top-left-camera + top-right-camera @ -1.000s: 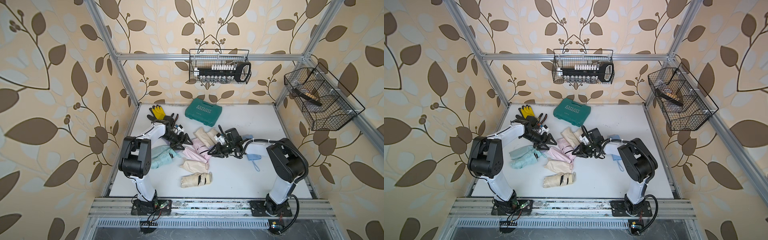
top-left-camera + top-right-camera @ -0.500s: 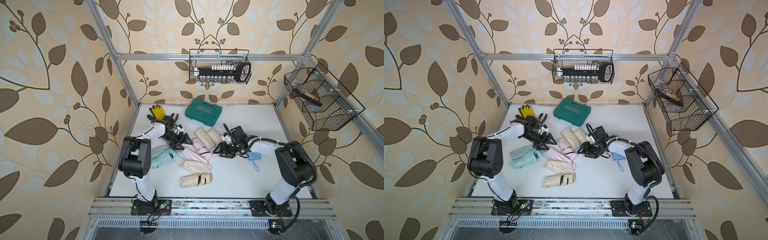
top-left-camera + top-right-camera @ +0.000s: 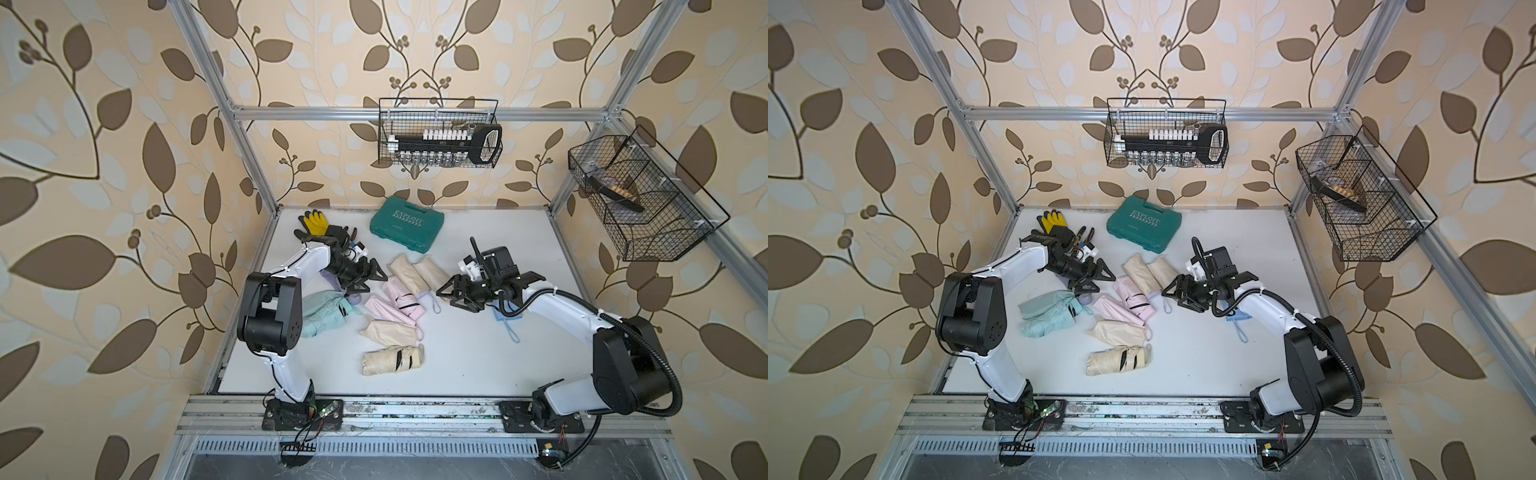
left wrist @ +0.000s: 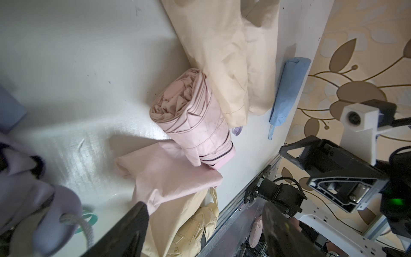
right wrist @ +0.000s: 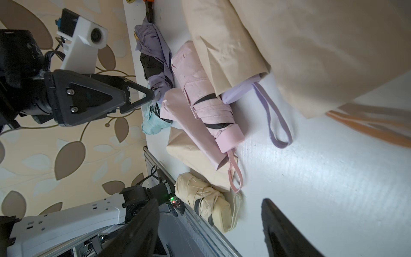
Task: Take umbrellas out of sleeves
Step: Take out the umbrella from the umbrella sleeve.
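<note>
Both grippers hang open and hold nothing, on either side of a pile of pastel umbrellas and sleeves. My left gripper (image 3: pixel 374 280) (image 4: pixel 204 222) is over a lilac umbrella (image 5: pixel 153 46), beside a mint umbrella (image 3: pixel 326 311). My right gripper (image 3: pixel 445 297) (image 5: pixel 211 222) faces a lilac handle (image 5: pixel 240 91) that pokes from a cream sleeve (image 3: pixel 430 270). A strapped pink umbrella (image 3: pixel 401 295) (image 4: pixel 195 124) lies bare on a flat pink sleeve (image 4: pixel 169 173). Near the front lies a bare cream umbrella (image 3: pixel 392 360). A blue sleeve (image 4: pixel 287 89) lies under my right arm.
A green plastic case (image 3: pixel 406 224) and yellow-black gloves (image 3: pixel 316 222) lie at the back of the white table. Wire baskets hang on the back wall (image 3: pixel 440 133) and the right wall (image 3: pixel 640 199). A metal rail (image 3: pixel 415 411) runs along the front edge.
My right gripper has gone from shut to open and drawn back to the right, away from the pile. The left gripper has stayed in place, open.
</note>
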You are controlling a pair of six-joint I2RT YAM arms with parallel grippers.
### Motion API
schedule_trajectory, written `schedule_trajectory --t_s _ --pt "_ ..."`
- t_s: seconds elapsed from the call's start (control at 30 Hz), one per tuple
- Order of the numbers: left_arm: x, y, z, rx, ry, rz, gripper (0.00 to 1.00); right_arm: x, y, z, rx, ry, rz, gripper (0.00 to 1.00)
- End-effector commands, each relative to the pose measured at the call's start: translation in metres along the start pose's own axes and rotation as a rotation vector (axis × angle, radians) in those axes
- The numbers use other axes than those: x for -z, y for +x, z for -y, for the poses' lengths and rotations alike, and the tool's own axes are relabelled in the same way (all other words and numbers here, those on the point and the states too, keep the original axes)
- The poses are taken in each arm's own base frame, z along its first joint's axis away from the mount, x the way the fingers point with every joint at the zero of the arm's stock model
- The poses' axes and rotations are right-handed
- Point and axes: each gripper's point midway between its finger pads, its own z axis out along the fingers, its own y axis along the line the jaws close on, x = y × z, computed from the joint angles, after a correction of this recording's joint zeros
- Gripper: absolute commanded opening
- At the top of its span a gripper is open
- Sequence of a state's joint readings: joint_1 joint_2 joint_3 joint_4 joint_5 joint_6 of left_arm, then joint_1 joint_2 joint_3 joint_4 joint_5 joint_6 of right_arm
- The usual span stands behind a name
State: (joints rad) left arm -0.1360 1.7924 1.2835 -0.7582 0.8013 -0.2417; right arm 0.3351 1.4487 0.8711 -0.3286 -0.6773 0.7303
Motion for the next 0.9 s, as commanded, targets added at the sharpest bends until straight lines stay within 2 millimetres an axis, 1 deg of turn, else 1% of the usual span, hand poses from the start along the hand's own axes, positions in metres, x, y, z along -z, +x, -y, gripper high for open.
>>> schedule_trajectory --t_s 0.0,0.2,0.37,0.57,0.67,0.77,0.87 --pt "0.005 -0.008 0.013 0.0 0.064 0.011 0.81 0.004 0.011 0.001 -0.032 -0.01 -0.015 0.73" --pt "0.003 0.001 0.019 -0.017 0.123 -0.016 0.83 0.01 0.023 0.008 -0.017 0.0 -0.003 0.72" --pt "0.002 -0.001 0.019 -0.023 0.118 -0.005 0.84 0.012 0.027 0.011 -0.011 -0.025 0.033 0.73" --pt "-0.001 -0.023 0.021 -0.012 0.106 0.007 0.84 0.003 0.026 0.014 -0.013 -0.036 0.007 0.74" --pt "-0.004 -0.037 0.019 -0.011 0.094 0.016 0.84 -0.004 0.019 0.01 -0.009 -0.053 -0.012 0.74" --pt "-0.008 -0.048 0.016 -0.001 0.071 0.004 0.84 -0.013 0.012 0.011 -0.034 -0.065 -0.016 0.74" --pt "-0.007 -0.058 0.017 0.001 0.062 0.013 0.84 -0.019 0.007 0.007 -0.065 -0.104 -0.016 0.73"
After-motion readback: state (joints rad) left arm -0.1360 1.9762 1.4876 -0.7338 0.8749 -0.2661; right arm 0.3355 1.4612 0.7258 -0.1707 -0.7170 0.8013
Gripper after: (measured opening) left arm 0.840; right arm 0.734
